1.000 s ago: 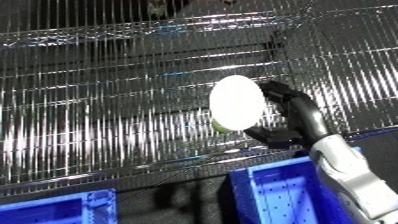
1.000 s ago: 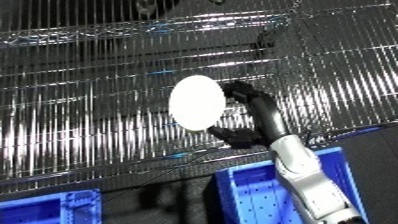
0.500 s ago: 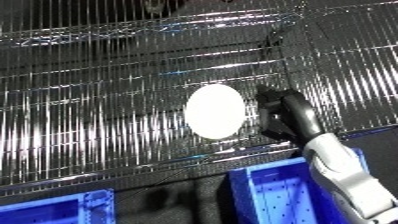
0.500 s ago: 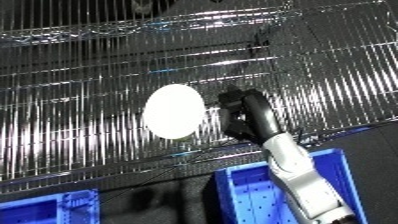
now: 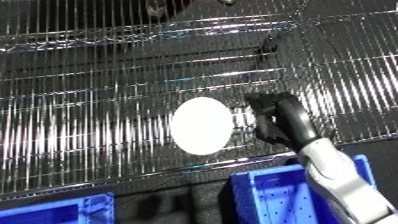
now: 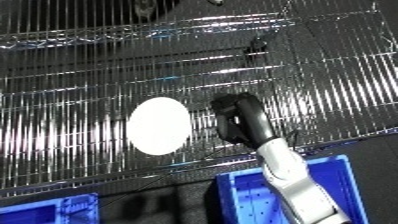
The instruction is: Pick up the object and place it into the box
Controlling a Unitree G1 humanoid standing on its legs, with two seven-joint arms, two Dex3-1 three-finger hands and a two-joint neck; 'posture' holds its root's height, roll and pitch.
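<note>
Object: flat white oval disc (image 5: 202,125) is lying on the silver wire shelf (image 5: 80,100), near its front edge and roughly mid-width.
Right hand: black right hand (image 5: 277,120) is sitting just beside the disc's right edge, its back towards the camera; contact with the disc is not discernible.
Fingers: curled downward toward the wires, closed on nothing visible.
Change: over the last second the disc is showing further left relative to the hand; earlier the fingers were cupping its right rim, now a sliver of shelf is showing between them.
Meaning: judged as a lost or released grasp; the pick-up is not yet achieved and is needing a fresh approach.
Box: blue plastic bin (image 6: 275,195) is waiting below the shelf's front edge, under the forearm.
Left hand: not showing.
</note>
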